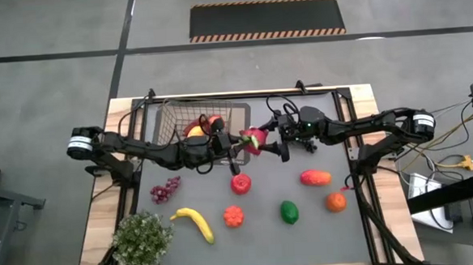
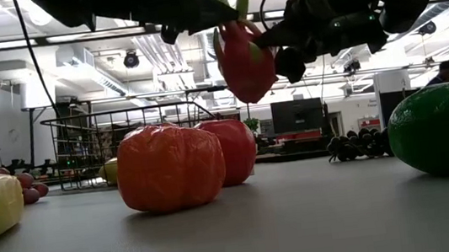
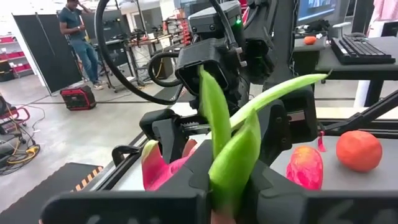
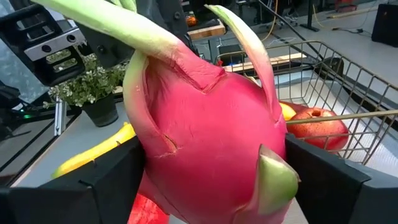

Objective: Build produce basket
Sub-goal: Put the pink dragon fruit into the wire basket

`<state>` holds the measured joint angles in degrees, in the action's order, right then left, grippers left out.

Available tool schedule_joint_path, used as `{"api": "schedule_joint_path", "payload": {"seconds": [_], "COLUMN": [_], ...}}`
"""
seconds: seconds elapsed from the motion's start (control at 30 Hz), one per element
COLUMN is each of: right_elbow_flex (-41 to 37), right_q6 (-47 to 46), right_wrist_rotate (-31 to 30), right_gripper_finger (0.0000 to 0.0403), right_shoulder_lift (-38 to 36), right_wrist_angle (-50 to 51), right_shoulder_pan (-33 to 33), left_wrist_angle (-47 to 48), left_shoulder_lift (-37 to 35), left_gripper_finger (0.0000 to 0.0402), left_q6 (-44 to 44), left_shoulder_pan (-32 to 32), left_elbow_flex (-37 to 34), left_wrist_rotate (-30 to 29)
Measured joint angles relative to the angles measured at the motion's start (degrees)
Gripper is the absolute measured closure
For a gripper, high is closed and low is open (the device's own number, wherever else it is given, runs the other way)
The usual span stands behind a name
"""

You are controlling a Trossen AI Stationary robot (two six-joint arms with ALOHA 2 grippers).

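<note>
You have a wooden table [image 1: 101, 237] with a dark grey mat [image 1: 307, 242] covering most of its top. On the mat sit the wire basket [image 1: 171, 116] near the far edge, a bunch of purple grapes [image 1: 165, 190], a yellow banana [image 1: 194, 223], a red apple [image 1: 240, 183], an orange-red fruit [image 1: 234, 216], a green avocado [image 1: 289, 212], a mango [image 1: 315, 177] and an orange [image 1: 336, 201]. A potted plant [image 1: 141, 240] stands at the near left corner.
</note>
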<state>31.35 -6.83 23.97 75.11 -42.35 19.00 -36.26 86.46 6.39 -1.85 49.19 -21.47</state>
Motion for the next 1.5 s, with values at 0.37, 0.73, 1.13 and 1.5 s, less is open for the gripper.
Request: {"api": "schedule_joint_path", "payload": {"seconds": [0.37, 0.73, 1.13, 1.5], "right_elbow_flex": [0.0, 0.0, 0.0, 0.0], "right_q6": [-2.9, -6.8, -2.7, -5.1], "right_wrist_rotate": [0.0, 0.5, 0.4, 0.0], "right_gripper_finger": [0.0038, 0.0037, 0.0049, 0.0031], "right_shoulder_lift": [-0.8, -0.9, -0.8, -0.8], "right_wrist_angle": [-0.2, 0.3, 0.7, 1.2], "right_shoulder_pan": [0.0, 0.0, 0.0, 0.0], "left_wrist_angle": [-0.1, 0.2, 0.8, 0.9], "left_shoulder_lift": [-0.3, -0.3, -0.3, -0.3], "left_gripper_finger": [0.0399, 0.0400, 0.0400, 0.0401], "left_q6": [0.0, 0.1, 0.1, 0.1], "left_shoulder_pan": [0.0, 0.0, 0.0, 0.0], "left_elbow_flex": [0.0, 0.0, 0.0, 0.0], "left_wrist_rotate": [0.0, 0.1, 0.4, 0.4]}}
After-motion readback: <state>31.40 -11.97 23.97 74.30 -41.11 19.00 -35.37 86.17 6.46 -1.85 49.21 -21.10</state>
